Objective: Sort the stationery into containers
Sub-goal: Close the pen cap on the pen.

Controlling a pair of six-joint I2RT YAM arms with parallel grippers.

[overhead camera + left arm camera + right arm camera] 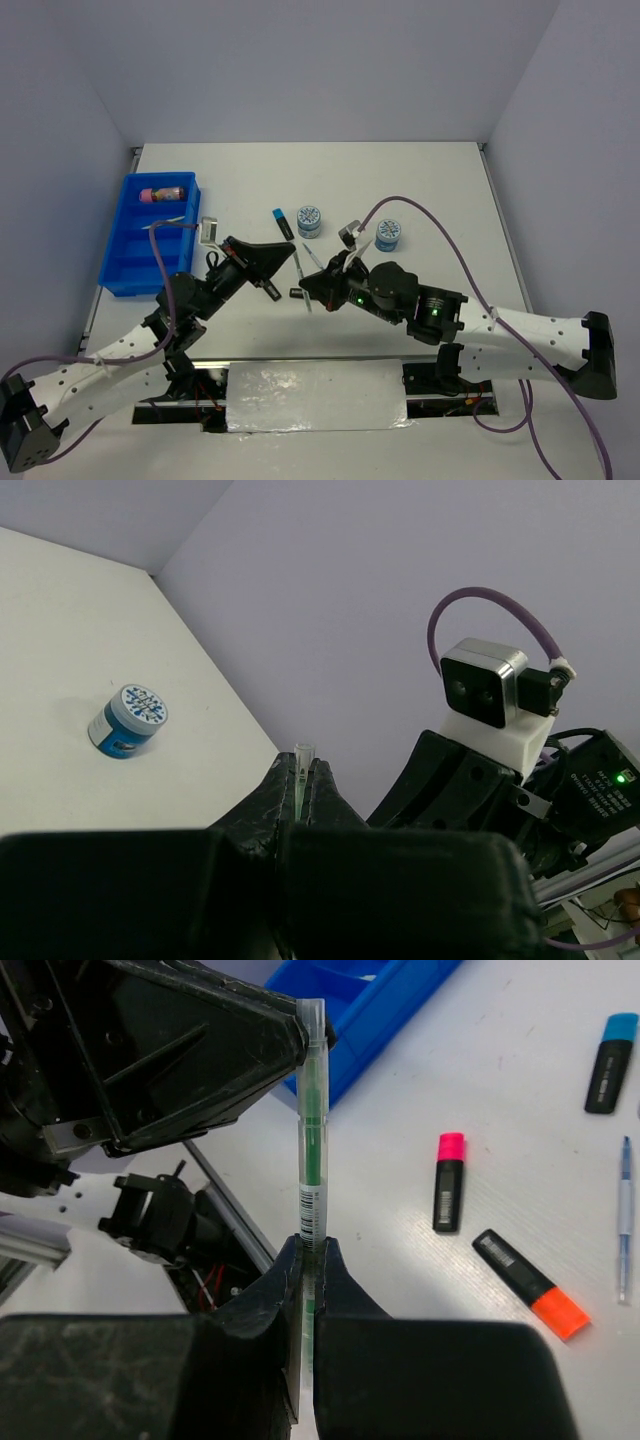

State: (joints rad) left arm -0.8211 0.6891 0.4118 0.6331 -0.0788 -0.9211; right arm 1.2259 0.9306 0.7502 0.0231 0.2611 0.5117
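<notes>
You see the left gripper (289, 251) and right gripper (306, 291) meeting on a thin pen (298, 270); two small jars (310, 220) stand beyond them.

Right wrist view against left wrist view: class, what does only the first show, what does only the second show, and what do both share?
Only the right wrist view shows the blue tray, a pink-capped highlighter, an orange-capped highlighter, a blue-capped highlighter and a thin blue pen. Only the left wrist view shows a small jar with a patterned lid and the right arm's wrist camera. Both show the green pen, pinched by the left hand at one end and the right hand at the other.
</notes>
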